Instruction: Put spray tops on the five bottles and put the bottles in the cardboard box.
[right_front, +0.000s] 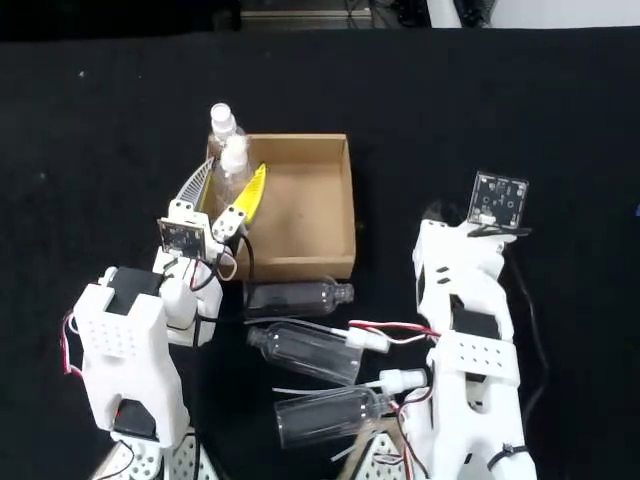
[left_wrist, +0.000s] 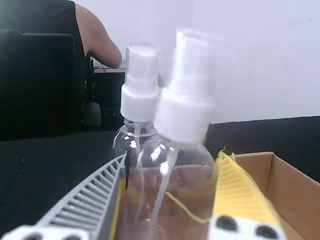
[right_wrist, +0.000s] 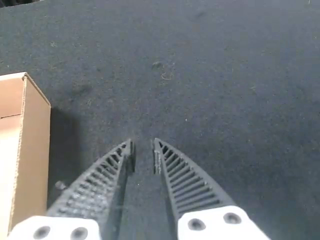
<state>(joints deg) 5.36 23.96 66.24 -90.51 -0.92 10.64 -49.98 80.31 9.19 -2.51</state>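
Observation:
My left gripper (right_front: 236, 167) has a grey and a yellow finger and is opening around a clear bottle (right_front: 233, 172) with a white spray top, upright over the back left corner of the cardboard box (right_front: 330, 215). In the left wrist view that bottle (left_wrist: 172, 180) stands between the fingers (left_wrist: 90, 200), with a second topped bottle (left_wrist: 139, 107) just behind it. This second bottle (right_front: 222, 122) stands inside the box's back left corner. Three bottles lie in front of the box: a bottle (right_front: 297, 295) nearest the box, then two bottles (right_front: 305, 350) (right_front: 325, 415) with loose white tops beside them. My right gripper (right_wrist: 143, 145) hangs over bare table, fingers almost together, holding nothing.
The right arm (right_front: 465, 300) stands to the right of the lying bottles, its red and white wires (right_front: 395, 330) running near the spray tops. The box's side wall (right_wrist: 22, 150) is close beside the right gripper. A black cloth (right_front: 500, 110) covers the table.

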